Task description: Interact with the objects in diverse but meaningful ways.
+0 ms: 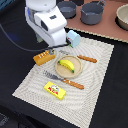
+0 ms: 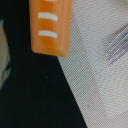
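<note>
Wrist view: bread loaf point(image 2: 50, 26) and fork point(image 2: 118, 45) cut by picture edges. Exterior view: arm hides fingers; pale blue carton point(image 1: 75, 38) partly hidden.

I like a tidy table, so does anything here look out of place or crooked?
Mostly tidy. The bread loaf lies half off the placemat edge, angled, as the wrist view confirms. The banana sits neatly on its plate. Nothing looks spilled or broken.

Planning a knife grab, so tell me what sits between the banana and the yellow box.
In the exterior view, a fork with an orange-brown handle lies on the mat between the banana and the yellow box.
</note>
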